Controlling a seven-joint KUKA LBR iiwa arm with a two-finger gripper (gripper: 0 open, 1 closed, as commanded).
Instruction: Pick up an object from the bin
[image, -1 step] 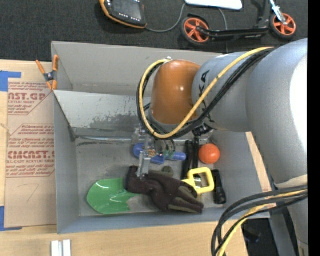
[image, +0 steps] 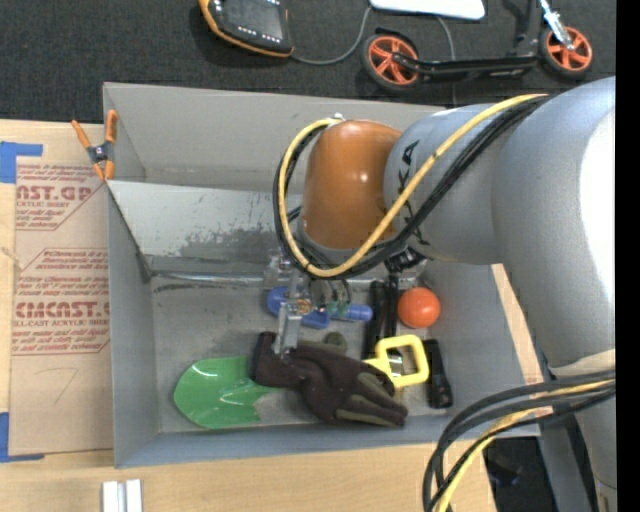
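Nearest the camera, along the front wall of the grey bin (image: 130, 330), a flat green plastic scoop (image: 213, 393) lies at the left. Touching its right edge is a dark brown glove (image: 330, 382). The glove's long axis runs left to right: the cuff sits by the scoop and the finger end trails toward the front right. Against that finger end rests a yellow-and-black tool (image: 400, 362), with a black bar (image: 437, 375) just beside it on the right.

One step farther back, the end effector (image: 288, 342) hangs straight down over the glove's cuff, its tip at or just above the fabric. It cannot be told whether it is open or closed, and nothing shows in its hold. The glove is therefore judged the likeliest pick. It lies directly below and slightly toward the camera from the tip, with most of its length stretching away to the right, so a short drop onto the cuff, closing across the narrow width, seems the move that matters.

Behind the tip, small blue pieces (image: 317, 320) sit close against it, their nature unclear. An orange ball (image: 418, 308) rests farther right, well apart from the glove. Black tool handles also lie toward the back, between the blue pieces and the ball.
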